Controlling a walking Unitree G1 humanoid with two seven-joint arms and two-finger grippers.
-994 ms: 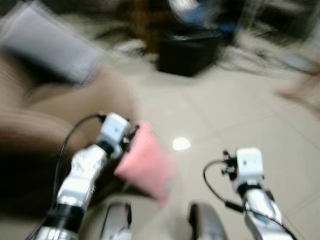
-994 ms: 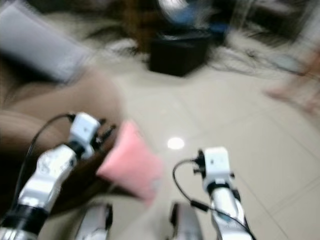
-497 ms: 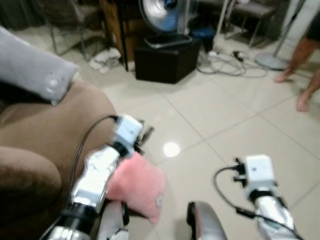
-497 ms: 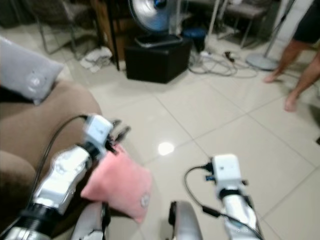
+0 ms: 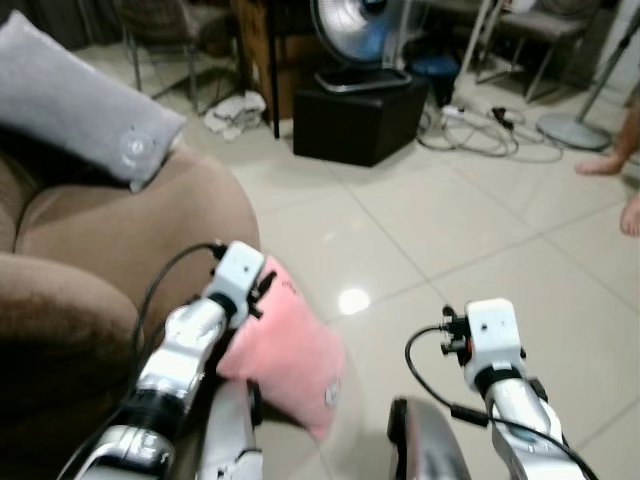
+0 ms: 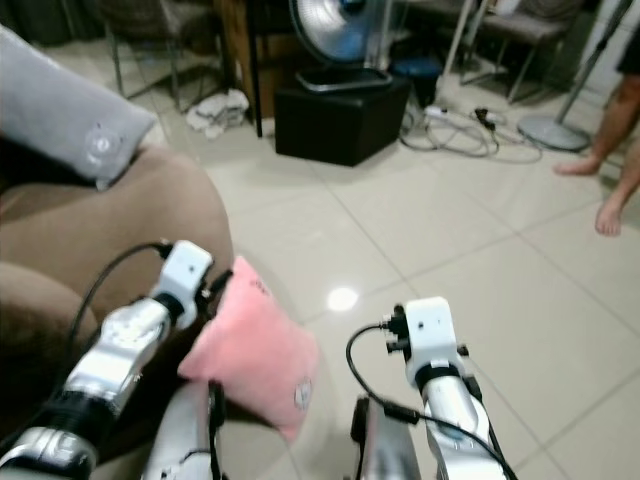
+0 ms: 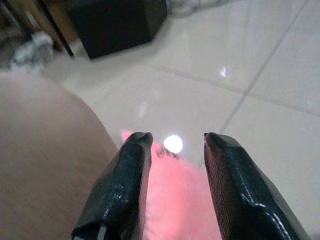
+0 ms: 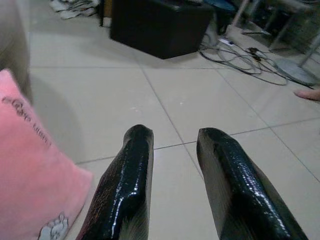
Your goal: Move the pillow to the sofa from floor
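Observation:
A pink pillow [image 5: 285, 350] lies on the floor in front of my body, just beside the brown sofa's rounded arm [image 5: 150, 230]. My left gripper [image 7: 174, 137] is open above the pillow's upper corner, and the pink fabric [image 7: 175, 195] shows between its two black fingers. My right gripper [image 8: 172, 132] is open with nothing between its fingers. It is held low to the right of the pillow [image 8: 30, 175], over bare floor tiles.
A grey pillow [image 5: 80, 100] lies on the sofa at the back left. A black box [image 5: 360, 115] with a fan [image 5: 355, 30] on it stands ahead. Cables [image 5: 490, 130] lie on the floor, and a person's bare feet [image 6: 600, 190] are at the far right.
The camera has swung and the picture has sharpened. The pink pillow stays on the floor beside the sofa arm. The right arm holds about the same pose.

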